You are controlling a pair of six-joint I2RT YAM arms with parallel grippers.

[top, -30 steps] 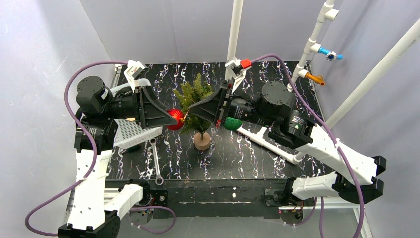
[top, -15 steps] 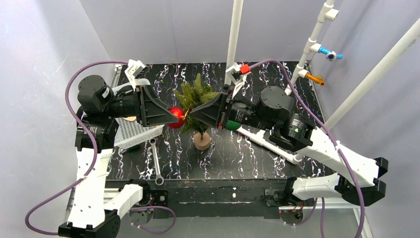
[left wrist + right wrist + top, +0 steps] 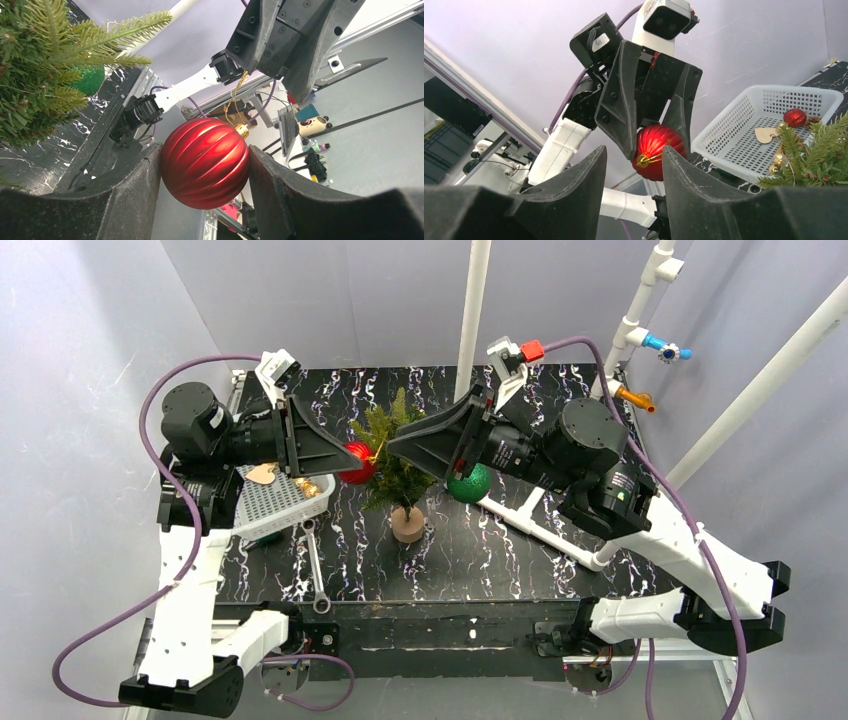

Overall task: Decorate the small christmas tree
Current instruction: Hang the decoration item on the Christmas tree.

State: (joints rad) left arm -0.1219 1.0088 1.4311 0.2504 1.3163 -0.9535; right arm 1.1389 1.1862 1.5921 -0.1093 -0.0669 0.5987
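Note:
The small christmas tree (image 3: 398,478) stands upright on its tan wooden base (image 3: 407,525) mid-table; its branches also show in the left wrist view (image 3: 35,65) and the right wrist view (image 3: 811,155). My left gripper (image 3: 343,464) is shut on a ribbed red ball (image 3: 357,462) (image 3: 205,167) just left of the tree. The ball's gold cap and loop (image 3: 239,107) point toward my right gripper (image 3: 392,445), which hangs open over the tree's top. In the right wrist view the red ball (image 3: 655,150) shows beyond the gap of its jaws (image 3: 634,157).
A white basket (image 3: 285,502) (image 3: 769,125) under the left arm holds a small red ball (image 3: 795,117), a wooden heart (image 3: 766,134) and a gold piece (image 3: 306,486). A green glitter ball (image 3: 468,483) hangs right of the tree. A wrench (image 3: 316,570) and white pipe frame (image 3: 540,525) lie nearby.
My right gripper has gone from shut to open and risen back to the right. My left gripper has lifted the red ball slightly, uncovering more of the basket.

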